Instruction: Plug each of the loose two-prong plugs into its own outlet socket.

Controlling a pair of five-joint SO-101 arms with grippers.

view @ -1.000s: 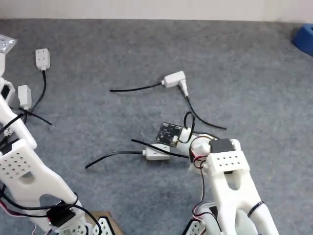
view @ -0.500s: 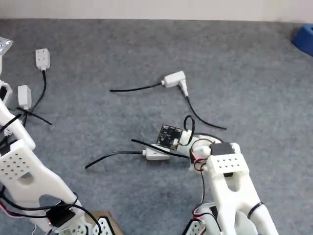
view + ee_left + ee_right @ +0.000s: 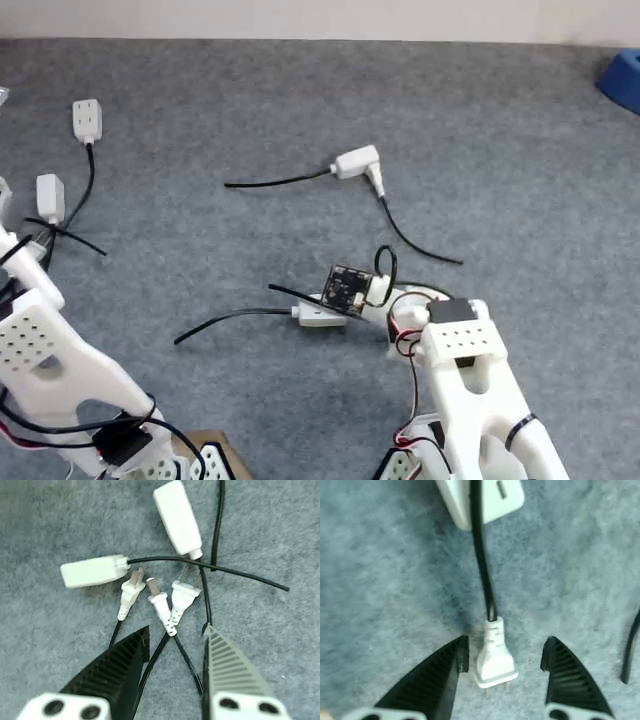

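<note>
In the left wrist view, three white two-prong plugs [image 3: 131,591] [image 3: 160,602] [image 3: 185,594] lie side by side on black cords. Two white outlet sockets [image 3: 95,571] [image 3: 178,512] rest just beyond them. My left gripper [image 3: 176,629] hangs open above the plug cords, holding nothing. In the right wrist view, another white plug [image 3: 494,657] lies between the open fingers of my right gripper [image 3: 506,642], and the fingers do not touch it. Its black cord crosses a white socket [image 3: 485,500]. From above, that socket [image 3: 320,314] sits beside the right arm's wrist [image 3: 347,285].
Grey carpet covers the table. More sockets lie at the far left [image 3: 87,120] [image 3: 49,197] and at the centre back [image 3: 357,161], each with a black cord. A blue object [image 3: 622,78] sits at the far right edge.
The right wrist has moved down a little. The left arm has shifted down and left at the view's edge. The plugs and sockets have stayed put.
</note>
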